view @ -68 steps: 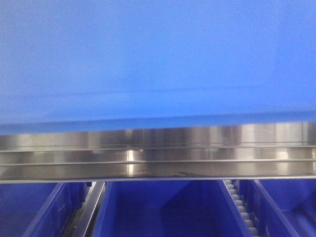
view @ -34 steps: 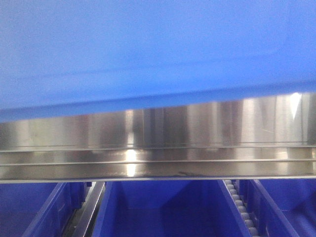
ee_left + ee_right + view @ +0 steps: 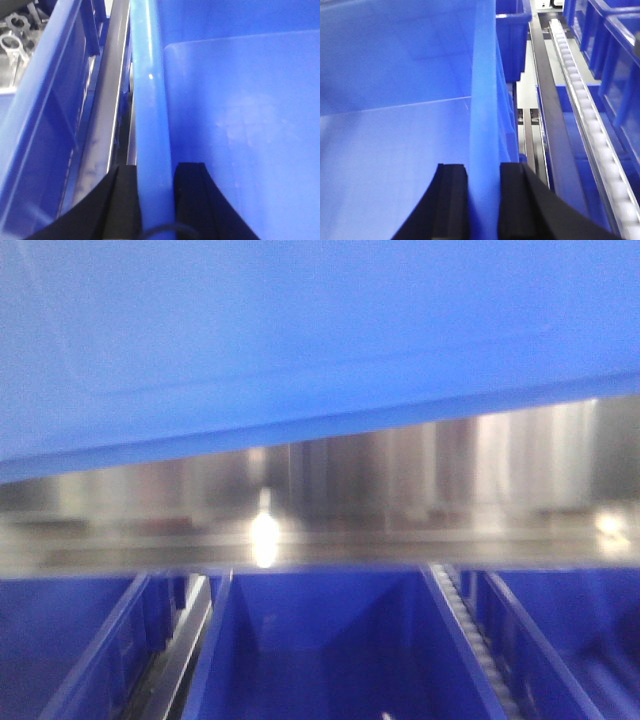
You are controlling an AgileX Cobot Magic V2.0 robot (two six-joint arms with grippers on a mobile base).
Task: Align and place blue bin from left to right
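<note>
The blue bin (image 3: 300, 330) fills the top of the front view, its smooth bright blue wall tilted with the right side higher. In the left wrist view my left gripper (image 3: 155, 172) is shut on the blue bin's left rim (image 3: 147, 100), one black finger outside, one inside. In the right wrist view my right gripper (image 3: 484, 172) is shut on the blue bin's right rim (image 3: 482, 90) in the same way. The bin's pale blue inside floor (image 3: 385, 150) shows beside the jaws.
A stainless steel shelf beam (image 3: 400, 490) runs across below the bin. Darker blue bins (image 3: 330, 650) sit in lanes under it, parted by a roller track (image 3: 470, 640). More dark bins (image 3: 615, 45) and a roller rail (image 3: 590, 115) lie to the right, another bin (image 3: 45, 115) to the left.
The blue bin has risen in the front view and tilted, its right side lifting more. More of the steel beam shows, and the view of the lower bins has shifted upward.
</note>
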